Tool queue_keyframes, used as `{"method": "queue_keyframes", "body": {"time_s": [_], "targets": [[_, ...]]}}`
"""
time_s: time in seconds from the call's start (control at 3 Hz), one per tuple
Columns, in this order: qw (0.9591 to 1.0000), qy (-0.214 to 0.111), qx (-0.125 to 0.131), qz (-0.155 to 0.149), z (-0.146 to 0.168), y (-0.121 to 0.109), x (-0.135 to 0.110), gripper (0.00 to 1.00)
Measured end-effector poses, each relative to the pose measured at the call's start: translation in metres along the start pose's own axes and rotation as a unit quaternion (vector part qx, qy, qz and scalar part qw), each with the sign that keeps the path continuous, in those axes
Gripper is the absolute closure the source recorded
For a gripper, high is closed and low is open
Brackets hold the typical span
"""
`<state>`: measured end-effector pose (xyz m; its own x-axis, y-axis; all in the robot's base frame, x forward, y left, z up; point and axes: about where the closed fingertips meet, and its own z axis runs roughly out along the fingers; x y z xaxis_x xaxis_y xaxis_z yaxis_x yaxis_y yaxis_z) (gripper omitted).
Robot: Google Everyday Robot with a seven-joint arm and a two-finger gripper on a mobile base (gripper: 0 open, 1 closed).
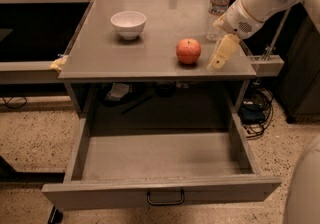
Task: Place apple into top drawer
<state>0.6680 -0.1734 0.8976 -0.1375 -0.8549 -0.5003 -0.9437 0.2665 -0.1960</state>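
Observation:
The red-orange apple [188, 50] sits on the grey table top [125, 58], near its front right. The gripper [220, 55] hangs from the white arm just right of the apple, a short gap away, low over the table's right edge. It holds nothing. The top drawer [160, 188] is pulled fully open below the table, its inside bare, its dark handle [165, 198] at the centre of the front panel.
A white bowl [128, 22] stands at the table's back left. A clear water bottle [218, 4] stands at the back right, behind the arm. Cables [255, 113] lie on the floor at the right. A yellowish scrap [58, 63] sits at the table's left edge.

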Motion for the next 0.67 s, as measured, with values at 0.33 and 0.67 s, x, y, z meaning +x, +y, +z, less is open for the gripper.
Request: {"method": "queue_keyframes", "body": {"time_s": [0.33, 0.67], "targets": [[0.9998, 0.004, -0.016, -0.009, 0.027, -0.013, -0.012, 0.0], [0.9992, 0.011, -0.031, -0.025, 0.052, -0.023, -0.029, 0.0]]}}
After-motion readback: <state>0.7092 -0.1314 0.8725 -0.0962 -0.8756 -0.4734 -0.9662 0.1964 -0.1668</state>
